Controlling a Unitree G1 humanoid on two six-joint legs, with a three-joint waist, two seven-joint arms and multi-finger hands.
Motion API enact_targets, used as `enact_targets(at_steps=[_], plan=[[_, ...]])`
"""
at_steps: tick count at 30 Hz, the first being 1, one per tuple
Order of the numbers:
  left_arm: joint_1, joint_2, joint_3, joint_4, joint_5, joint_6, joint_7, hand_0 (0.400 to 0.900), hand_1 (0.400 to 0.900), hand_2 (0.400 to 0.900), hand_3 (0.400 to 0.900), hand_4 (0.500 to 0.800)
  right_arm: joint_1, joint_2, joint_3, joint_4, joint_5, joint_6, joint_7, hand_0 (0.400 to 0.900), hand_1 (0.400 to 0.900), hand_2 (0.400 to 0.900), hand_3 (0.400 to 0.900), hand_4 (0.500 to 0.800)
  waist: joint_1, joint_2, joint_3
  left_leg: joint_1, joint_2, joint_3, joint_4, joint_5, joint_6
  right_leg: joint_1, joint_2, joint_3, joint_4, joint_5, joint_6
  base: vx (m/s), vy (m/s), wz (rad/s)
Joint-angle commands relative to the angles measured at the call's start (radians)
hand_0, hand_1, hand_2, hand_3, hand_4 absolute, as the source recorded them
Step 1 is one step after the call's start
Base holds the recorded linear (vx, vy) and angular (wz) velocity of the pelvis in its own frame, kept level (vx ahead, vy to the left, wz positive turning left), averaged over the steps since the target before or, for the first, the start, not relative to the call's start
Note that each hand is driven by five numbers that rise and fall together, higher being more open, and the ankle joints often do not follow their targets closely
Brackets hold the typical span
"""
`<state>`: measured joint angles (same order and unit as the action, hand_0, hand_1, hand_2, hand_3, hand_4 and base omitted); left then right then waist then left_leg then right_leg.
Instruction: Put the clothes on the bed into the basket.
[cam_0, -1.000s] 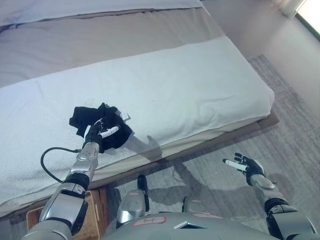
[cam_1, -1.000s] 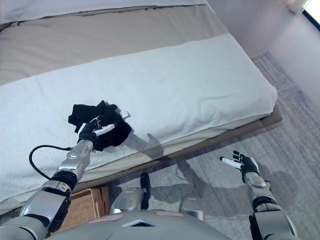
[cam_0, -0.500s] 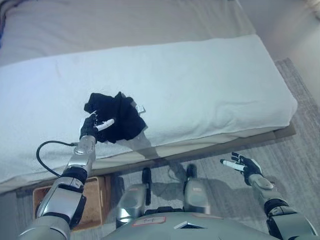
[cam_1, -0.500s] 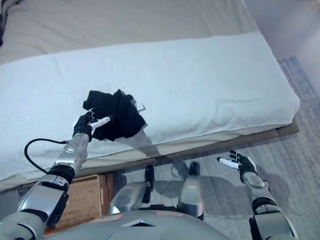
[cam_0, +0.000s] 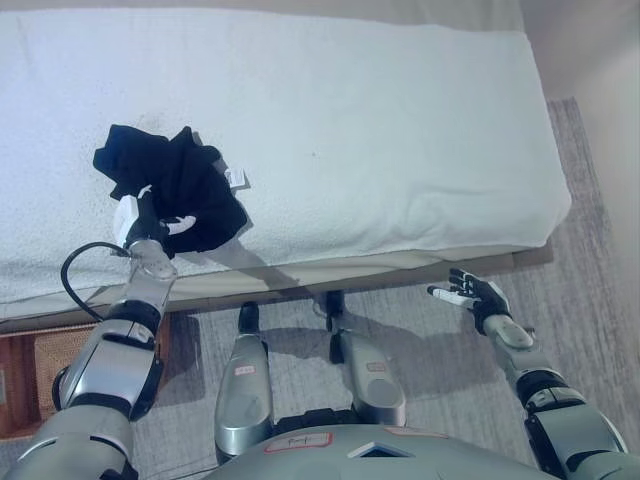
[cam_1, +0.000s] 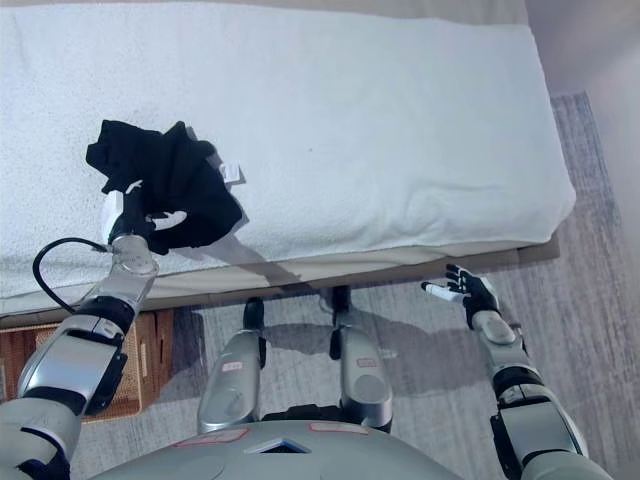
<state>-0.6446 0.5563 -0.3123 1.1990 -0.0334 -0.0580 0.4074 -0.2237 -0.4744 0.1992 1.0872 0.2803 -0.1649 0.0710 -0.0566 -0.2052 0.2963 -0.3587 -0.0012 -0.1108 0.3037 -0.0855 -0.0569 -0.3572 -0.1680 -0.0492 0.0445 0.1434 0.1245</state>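
Observation:
A crumpled black garment (cam_0: 168, 183) with a small white tag lies on the white bed cover (cam_0: 380, 130), close to the bed's near edge. My left hand (cam_0: 150, 228) rests on the garment's near part, fingers open on the cloth and one white-tipped finger lying across it. The wicker basket (cam_0: 38, 372) stands on the floor at the lower left, beside the bed and partly hidden by my left arm. My right hand (cam_1: 468, 293) hangs open over the carpet at the right, far from the garment.
The bed's near edge (cam_0: 400, 262) runs across the view, with a beige strip under the white cover. Grey carpet (cam_1: 590, 330) covers the floor on the right.
The whole view has swung down and sideways as the camera moved. My left hand stays on the black garment's near part. The right hand keeps its open pose.

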Motion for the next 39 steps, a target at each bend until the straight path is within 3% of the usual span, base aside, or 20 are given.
enact_targets(at_steps=[1, 3, 4, 7, 13, 18, 24, 25, 26, 27, 39], plan=[[-0.153, 0.097, 0.008, 0.068, 0.057, -0.010, 0.082, 0.900, 0.900, 0.900, 0.900, 0.800, -0.018, -0.092, 0.024, -0.041, 0.027, -0.040, -0.030, 0.900, 0.900, 0.900, 0.900, 0.800, -0.024, -0.001, -0.001, -0.028, 0.036, 0.030, 0.030, -0.026, -0.006, -0.029, -0.066, 0.050, 0.007, 0.096, 0.068, -0.05, -0.012, -0.18], [-0.175, 0.114, 0.004, 0.097, 0.063, -0.006, 0.094, 0.900, 0.900, 0.900, 0.900, 0.800, -0.021, -0.095, 0.031, -0.050, 0.027, -0.043, -0.030, 0.900, 0.900, 0.900, 0.900, 0.800, -0.032, -0.006, -0.003, -0.038, 0.038, 0.031, 0.032, -0.026, -0.007, -0.041, -0.061, 0.055, 0.007, 0.100, 0.068, -0.04, -0.012, -0.19], [-0.209, 0.155, 0.004, 0.134, 0.076, 0.012, 0.114, 0.900, 0.900, 0.900, 0.900, 0.800, -0.026, -0.107, 0.044, -0.074, 0.026, -0.050, -0.031, 0.900, 0.900, 0.900, 0.900, 0.800, -0.046, -0.014, 0.004, -0.056, 0.043, 0.037, 0.038, -0.025, -0.009, -0.061, -0.053, 0.059, 0.006, 0.108, 0.069, -0.06, -0.010, -0.17], [-0.240, 0.203, 0.008, 0.170, 0.083, 0.026, 0.137, 0.900, 0.900, 0.900, 0.900, 0.800, -0.033, -0.117, 0.061, -0.099, 0.026, -0.058, -0.032, 0.900, 0.900, 0.900, 0.900, 0.800, -0.060, -0.022, 0.006, -0.083, 0.050, 0.040, 0.050, -0.026, -0.011, -0.086, -0.047, 0.062, 0.005, 0.114, 0.071, -0.04, -0.003, -0.16], [-0.300, 0.274, 0.001, 0.218, 0.065, 0.047, 0.125, 0.900, 0.900, 0.900, 0.900, 0.800, -0.053, -0.145, 0.088, -0.170, 0.036, -0.065, -0.027, 0.900, 0.900, 0.900, 0.900, 0.800, -0.094, -0.043, 0.012, -0.146, 0.069, 0.048, 0.064, -0.020, -0.020, -0.144, -0.037, 0.061, 0.005, 0.128, 0.073, -0.06, -0.007, -0.06], [-0.348, 0.284, -0.014, 0.232, 0.038, 0.047, 0.085, 0.900, 0.900, 0.900, 0.900, 0.800, -0.065, -0.182, 0.088, -0.263, 0.050, -0.074, -0.031, 0.900, 0.900, 0.900, 0.900, 0.800, -0.126, -0.062, 0.014, -0.226, 0.083, 0.044, 0.092, -0.016, -0.030, -0.205, -0.025, 0.057, -0.006, 0.146, 0.073, -0.07, -0.021, -0.05], [-0.384, 0.242, -0.018, 0.220, -0.083, 0.015, 0.006, 0.900, 0.900, 0.900, 0.900, 0.800, -0.055, -0.223, 0.063, -0.354, 0.060, -0.077, -0.039, 0.900, 0.900, 0.900, 0.900, 0.800, -0.150, -0.059, 0.020, -0.301, 0.099, 0.037, 0.119, -0.021, -0.039, -0.269, -0.012, 0.050, -0.003, 0.154, 0.072, -0.05, -0.003, -0.03], [-0.387, 0.232, -0.018, 0.218, -0.111, 0.009, -0.010, 0.720, 0.720, 0.720, 0.720, 0.692, -0.055, -0.227, 0.062, -0.357, 0.062, -0.078, -0.040, 0.900, 0.900, 0.900, 0.900, 0.800, -0.153, -0.059, 0.019, -0.312, 0.100, 0.037, 0.127, -0.023, -0.040, -0.279, -0.009, 0.051, -0.001, 0.155, 0.071, -0.06, 0.009, 0.05], [-0.390, 0.227, -0.019, 0.216, -0.123, 0.007, -0.015, 0.643, 0.643, 0.643, 0.643, 0.646, -0.054, -0.230, 0.060, -0.360, 0.061, -0.079, -0.042, 0.900, 0.900, 0.900, 0.900, 0.800, -0.163, -0.060, 0.016, -0.325, 0.094, 0.033, 0.123, -0.013, -0.041, -0.290, -0.017, 0.051, -0.003, 0.159, 0.071, -0.06, 0.004, -0.08], [-0.390, 0.222, -0.017, 0.214, -0.135, 0.003, -0.018, 0.400, 0.400, 0.400, 0.400, 0.500, -0.050, -0.232, 0.057, -0.367, 0.063, -0.081, -0.041, 0.900, 0.900, 0.900, 0.900, 0.800, -0.162, -0.055, 0.013, -0.338, 0.102, 0.033, 0.137, -0.024, -0.043, -0.301, -0.007, 0.052, 0.002, 0.156, 0.069, -0.05, 0.008, -0.07], [-0.347, 0.169, -0.017, 0.184, -0.161, -0.028, -0.040, 0.400, 0.400, 0.400, 0.400, 0.500, -0.003, -0.224, 0.035, -0.318, 0.045, -0.093, -0.037, 0.900, 0.900, 0.900, 0.900, 0.800, -0.171, -0.016, -0.052, -0.343, 0.109, 0.037, 0.112, -0.016, -0.052, -0.321, -0.016, 0.042, 0.012, 0.145, 0.069, -0.01, 0.000, -0.02]])
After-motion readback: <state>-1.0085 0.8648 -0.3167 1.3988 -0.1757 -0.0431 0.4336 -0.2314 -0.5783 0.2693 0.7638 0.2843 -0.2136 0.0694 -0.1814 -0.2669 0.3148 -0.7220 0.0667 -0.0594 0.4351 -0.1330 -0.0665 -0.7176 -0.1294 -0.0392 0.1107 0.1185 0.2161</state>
